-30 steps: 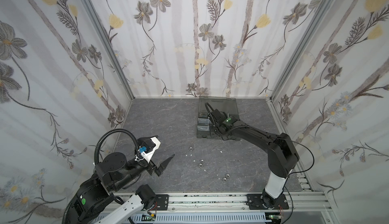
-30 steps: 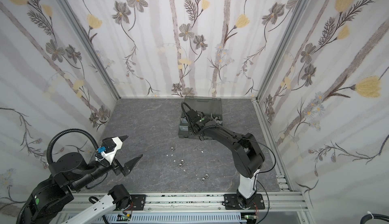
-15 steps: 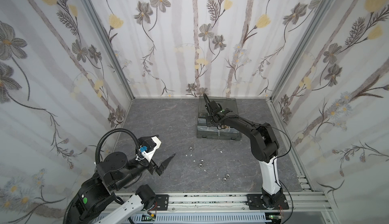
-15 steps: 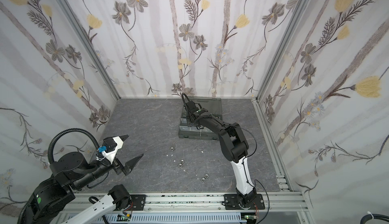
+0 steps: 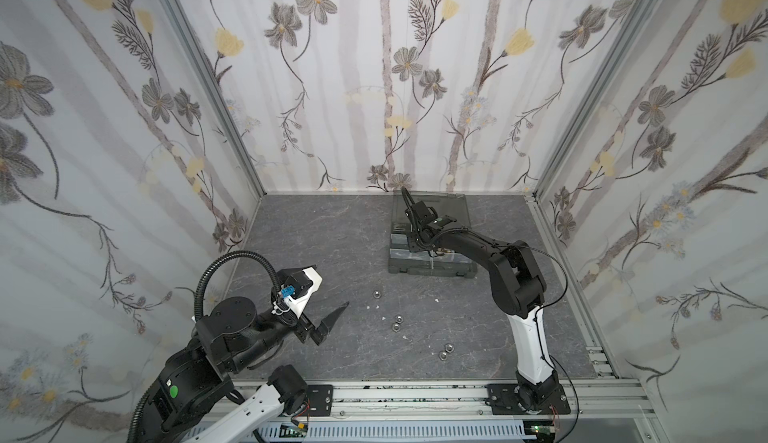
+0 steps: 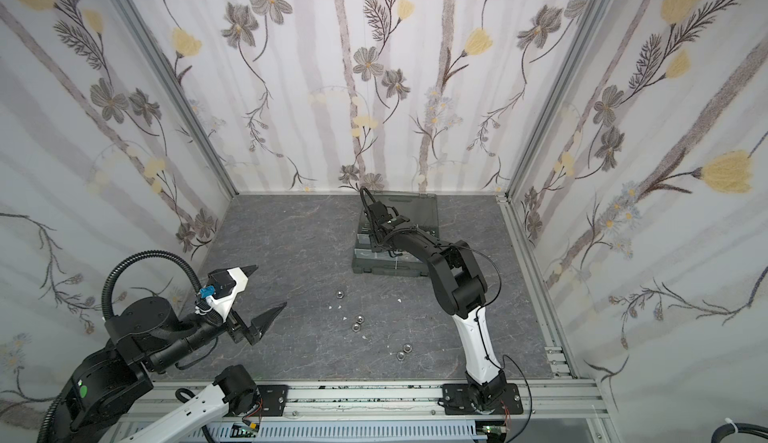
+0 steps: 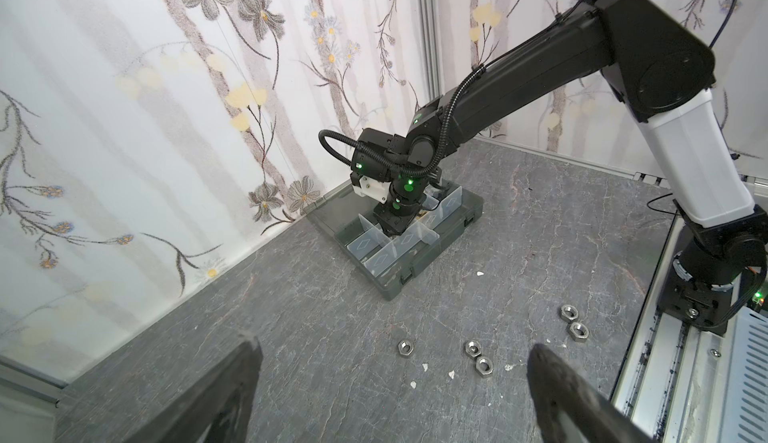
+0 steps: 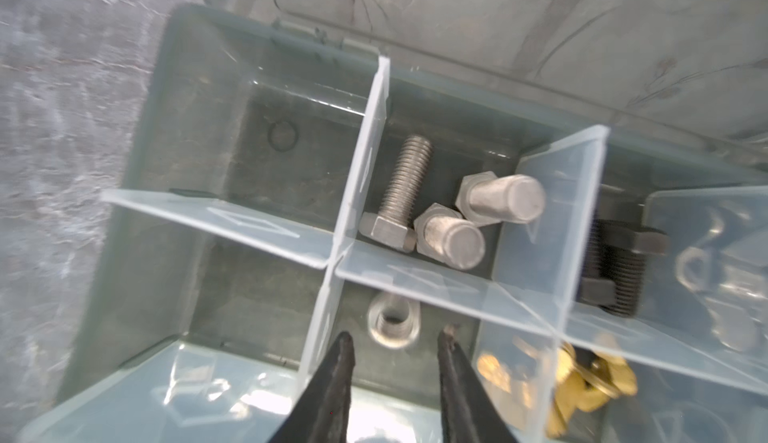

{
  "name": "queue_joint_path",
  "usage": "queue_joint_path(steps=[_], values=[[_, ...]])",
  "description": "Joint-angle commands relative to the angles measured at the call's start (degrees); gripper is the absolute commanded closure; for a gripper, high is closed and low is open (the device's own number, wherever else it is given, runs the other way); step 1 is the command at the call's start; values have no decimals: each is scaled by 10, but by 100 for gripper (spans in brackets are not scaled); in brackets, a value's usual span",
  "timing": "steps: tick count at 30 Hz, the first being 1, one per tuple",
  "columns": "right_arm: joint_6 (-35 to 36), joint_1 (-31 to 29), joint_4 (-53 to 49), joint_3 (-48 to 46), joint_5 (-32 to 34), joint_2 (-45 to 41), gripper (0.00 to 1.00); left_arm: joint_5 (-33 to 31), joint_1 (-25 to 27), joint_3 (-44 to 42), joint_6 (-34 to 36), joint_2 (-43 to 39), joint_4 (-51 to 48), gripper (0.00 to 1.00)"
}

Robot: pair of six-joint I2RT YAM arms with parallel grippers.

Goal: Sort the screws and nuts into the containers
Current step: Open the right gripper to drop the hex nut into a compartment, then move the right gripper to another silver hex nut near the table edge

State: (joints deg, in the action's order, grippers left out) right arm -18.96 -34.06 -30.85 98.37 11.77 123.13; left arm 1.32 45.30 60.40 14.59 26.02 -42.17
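The dark grey organiser case (image 5: 432,269) (image 6: 390,269) lies open at the back of the table, its containers parted by clear dividers (image 8: 365,158). My right gripper (image 8: 395,332) (image 7: 392,229) hangs in the case, open; a silver nut (image 8: 392,323) lies loose on a compartment floor just past its tips. The compartment beyond holds three silver screws (image 8: 453,237). Others hold two black screws (image 8: 615,262) and brass wing nuts (image 8: 582,382). Several silver nuts (image 5: 398,319) (image 6: 359,319) (image 7: 472,347) lie on the table in front. My left gripper (image 5: 331,287) (image 7: 392,345) hovers open at the front left.
The case's smoky lid (image 5: 446,208) lies back against the rear wall. Small white specks (image 7: 424,366) dot the grey table (image 5: 316,229) among the nuts. Flowered walls close in three sides, and a metal rail (image 5: 415,395) runs along the front edge.
The right arm has shifted over the case, its elbow moving inward to the left, with the gripper staying in the case. The left arm has not moved.
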Motion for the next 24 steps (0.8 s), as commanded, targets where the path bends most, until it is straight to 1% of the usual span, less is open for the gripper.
queue_joint_path(steps=[1, 3, 5, 8, 10, 13, 16, 18, 21, 24], values=[[13, -1, -26, -14, 11, -45, 55, 4, 1, 3, 0, 2, 24, 0], [13, -3, -37, -44, 14, -83, 51, 4, 1, 0, 2, 1, 28, 0], [5, -6, -47, -83, 17, -130, 50, 5, 1, -1, 3, 1, 30, 0], [-31, -16, -74, -155, 23, -213, 50, 7, 0, -2, 2, 2, 33, 0], [-65, -33, -90, -214, 28, -274, 50, 8, 1, -4, 1, 0, 34, 0], [-141, -73, -105, -321, 40, -383, 50, 15, 1, -11, 1, -2, 39, 0], [-248, -120, -114, -422, 26, -472, 50, 18, 1, -13, -2, -3, 39, 0], [-321, -163, -117, -486, 16, -524, 50, 17, 1, -13, -3, -2, 37, 0], [-415, -208, -114, -558, 4, -581, 50, 21, 1, -8, -4, 2, 29, 0], [-482, -247, -98, -616, -11, -619, 51, 23, 1, -7, -5, 3, 30, 0]])
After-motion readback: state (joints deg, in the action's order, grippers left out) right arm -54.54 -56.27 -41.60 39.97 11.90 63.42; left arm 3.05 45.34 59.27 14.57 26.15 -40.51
